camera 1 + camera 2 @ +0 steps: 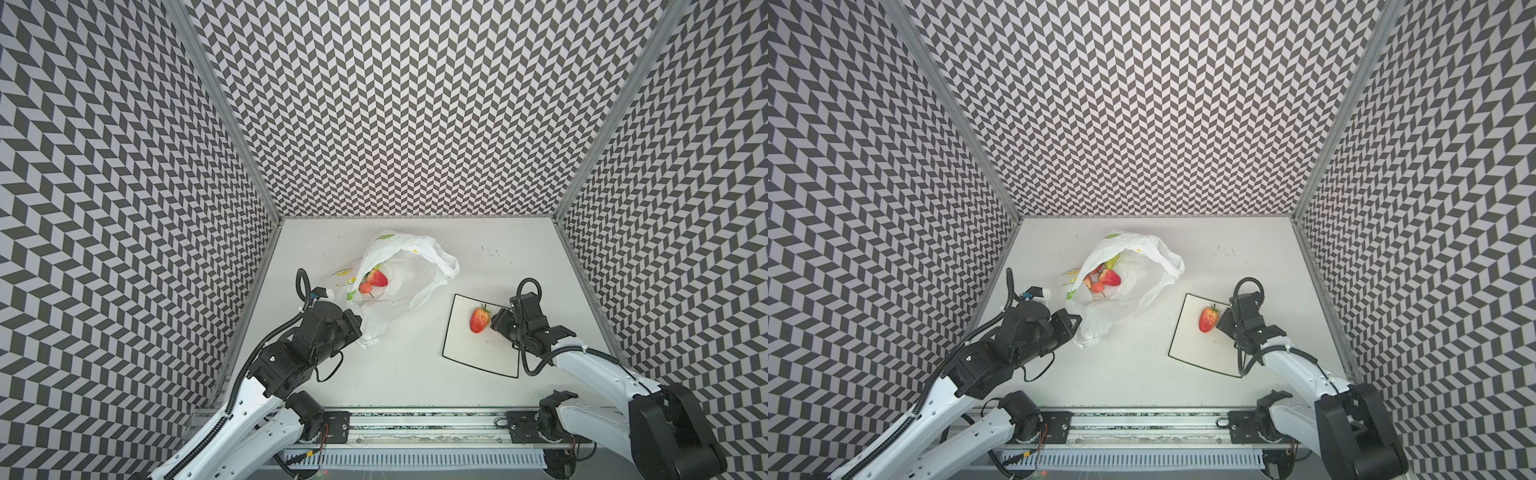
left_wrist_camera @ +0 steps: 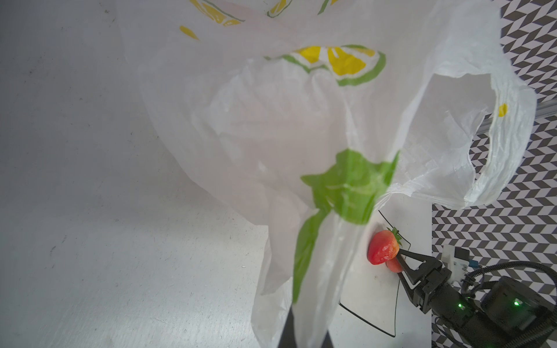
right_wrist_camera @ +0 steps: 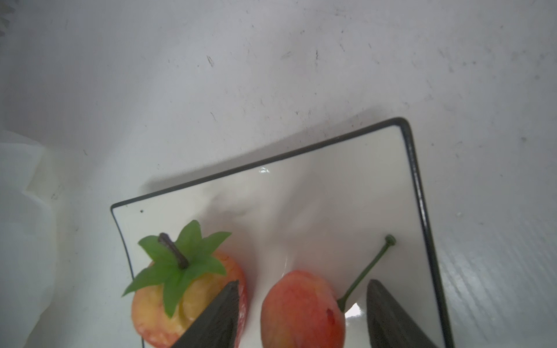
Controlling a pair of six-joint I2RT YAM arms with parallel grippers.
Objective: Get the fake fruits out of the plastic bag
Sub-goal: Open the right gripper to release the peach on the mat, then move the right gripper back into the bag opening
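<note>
The plastic bag (image 1: 409, 259) (image 1: 1133, 262) lies open at the table's back left. Inside it show a red strawberry (image 1: 377, 278) and a small orange-red round fruit (image 1: 365, 288). My left gripper (image 1: 357, 328) (image 2: 307, 340) is shut on the bag's near edge and holds it up. On the square plate (image 1: 478, 353) lies another strawberry (image 1: 479, 319) (image 3: 159, 304). Beside it a round stemmed fruit (image 3: 301, 307) rests on the plate between the fingers of my right gripper (image 1: 494, 322) (image 3: 303, 316). That gripper is open, with a gap on each side of the fruit.
Patterned walls close the table in at the back, left and right. A metal rail (image 1: 415, 419) with both arm bases runs along the front edge. Bare table lies between the bag and the plate.
</note>
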